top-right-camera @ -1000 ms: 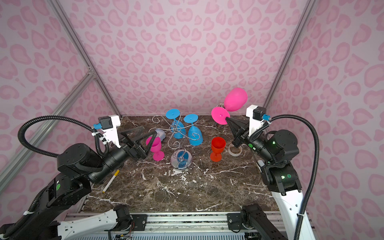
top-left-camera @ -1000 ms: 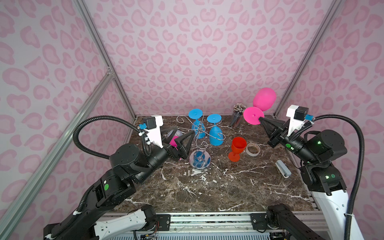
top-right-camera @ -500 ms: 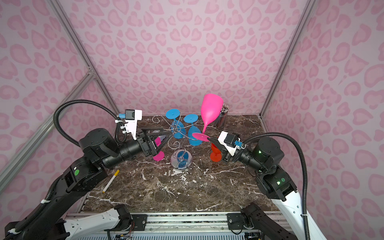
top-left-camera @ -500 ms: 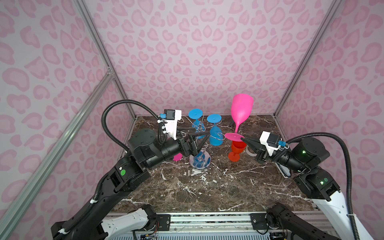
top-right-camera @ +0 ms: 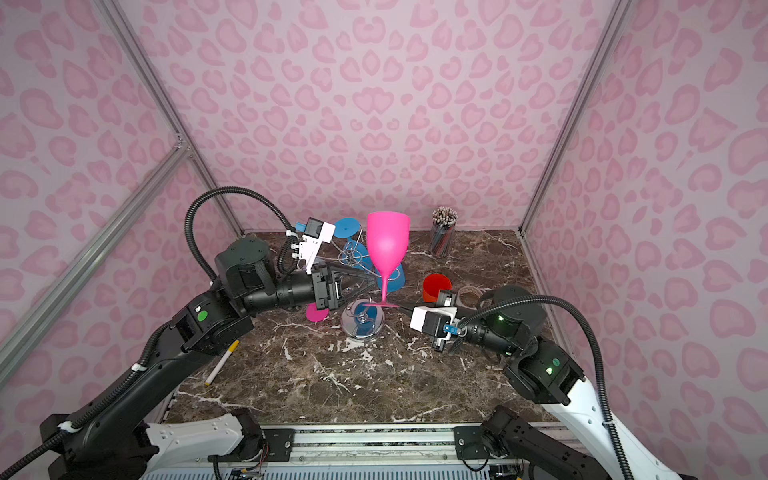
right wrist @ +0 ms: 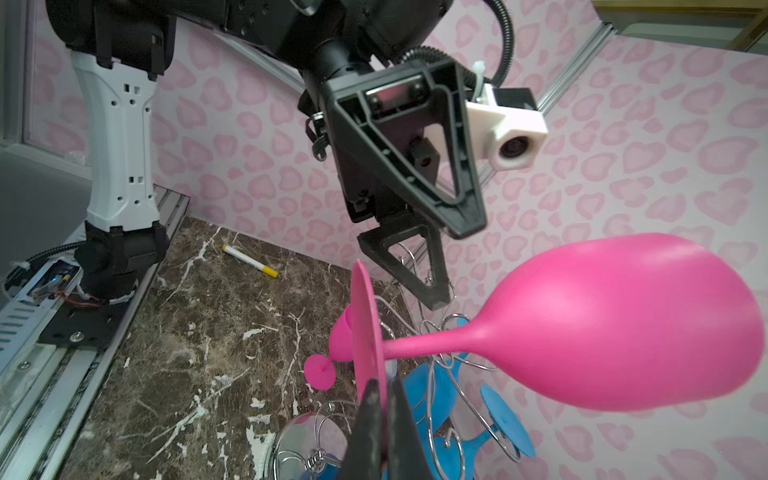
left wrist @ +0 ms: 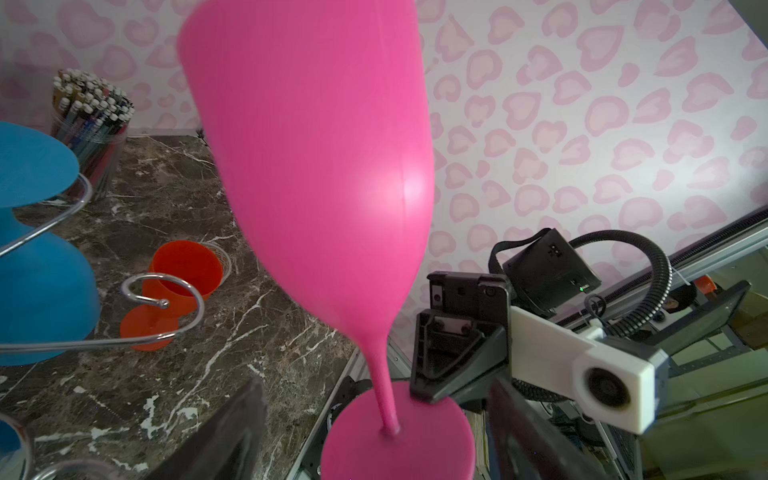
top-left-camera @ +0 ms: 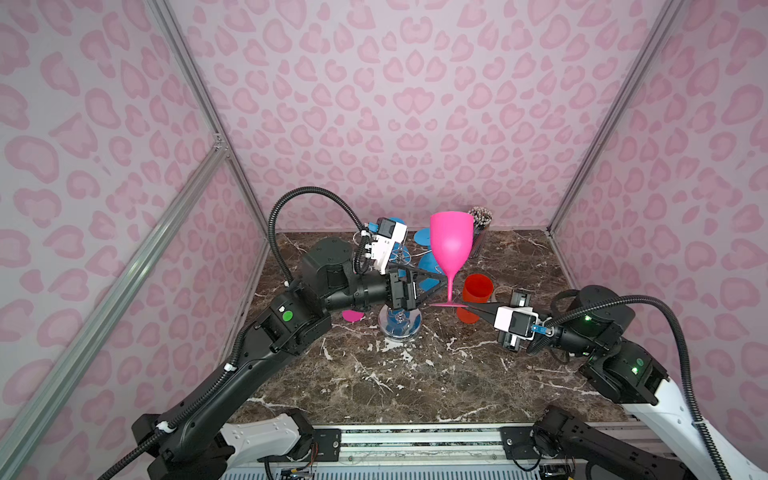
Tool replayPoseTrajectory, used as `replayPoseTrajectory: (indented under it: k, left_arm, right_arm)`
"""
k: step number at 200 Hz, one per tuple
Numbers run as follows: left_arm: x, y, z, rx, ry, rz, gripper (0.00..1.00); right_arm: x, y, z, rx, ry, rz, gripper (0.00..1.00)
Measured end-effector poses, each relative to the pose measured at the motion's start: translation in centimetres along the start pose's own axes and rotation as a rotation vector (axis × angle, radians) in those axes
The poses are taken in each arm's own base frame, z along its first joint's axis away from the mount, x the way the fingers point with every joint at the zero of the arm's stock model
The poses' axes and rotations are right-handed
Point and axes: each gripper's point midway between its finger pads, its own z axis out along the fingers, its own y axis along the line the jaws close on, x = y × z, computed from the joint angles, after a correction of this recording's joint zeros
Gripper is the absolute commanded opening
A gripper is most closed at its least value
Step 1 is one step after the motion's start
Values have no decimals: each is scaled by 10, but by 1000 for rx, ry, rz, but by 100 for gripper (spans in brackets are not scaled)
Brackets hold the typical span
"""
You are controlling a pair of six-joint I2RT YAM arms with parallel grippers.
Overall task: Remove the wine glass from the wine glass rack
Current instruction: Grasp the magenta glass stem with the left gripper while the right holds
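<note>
Your right pincer pinches only the foot's rim of the pink wine glass, upright beside the wine glass rack above the middle of the table, so if your left pincer, apart just short of the stem, closes off-centre, the glass could lever loose.

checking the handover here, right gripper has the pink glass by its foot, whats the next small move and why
Probably bring the left gripper around the stem, then close it. The pink wine glass is upright in the air, pinched only at the edge of its foot by the shut right gripper, a thin hold. The left fingers stand open just short of the stem.
</note>
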Motion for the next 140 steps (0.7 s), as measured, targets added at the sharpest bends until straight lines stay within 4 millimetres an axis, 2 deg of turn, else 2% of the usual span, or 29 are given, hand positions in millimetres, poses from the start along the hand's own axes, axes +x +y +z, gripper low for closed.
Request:
replayPoseTrajectory:
  k: [34, 81, 112, 116, 140]
  left_arm:
    - [10, -1, 8, 38, 60, -26, 66]
    - [14, -2, 11, 58, 83, -32, 38]
    - [15, 1, 11, 50, 81, -34, 37]
    - [15, 1, 11, 49, 80, -34, 33]
    - [16, 4, 10, 38, 75, -33, 26]
  right_arm:
    - [0, 4, 7, -6, 13, -41, 0]
    - [1, 6, 13, -3, 25, -70, 0]
    - [0, 7, 15, 4, 27, -85, 0]
    - [0, 7, 15, 5, 28, -87, 0]
    - [-3, 10, 16, 1, 24, -92, 0]
